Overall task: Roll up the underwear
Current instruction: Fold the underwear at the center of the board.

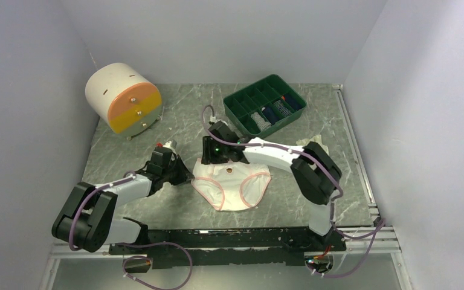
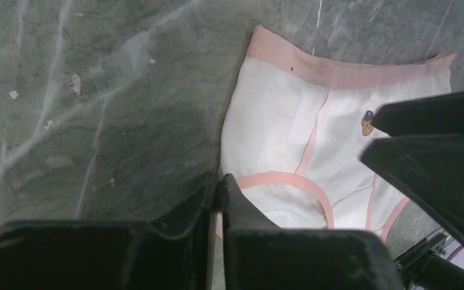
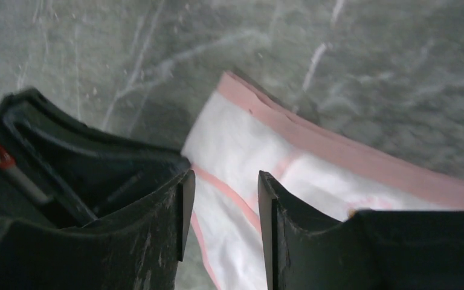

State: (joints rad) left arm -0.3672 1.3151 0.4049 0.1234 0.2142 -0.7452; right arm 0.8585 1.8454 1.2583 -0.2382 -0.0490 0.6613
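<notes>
Left gripper: fingers pressed together on the side edge of the underwear, with a pale sliver of cloth between them (seen only in the left wrist view). Right gripper: jaws spread above its pink-banded corner. Garment: white with pink trim, flat on the table between both arms. Top view alone: green tray and drum-shaped box at the back.

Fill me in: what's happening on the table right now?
Both arms are at the underwear, which lies flat on the table, not yet rolled. The left claw is shut at a leg opening and seems to pinch the pink hem. The right claw hovers open over the waistband, gripping nothing.
</notes>
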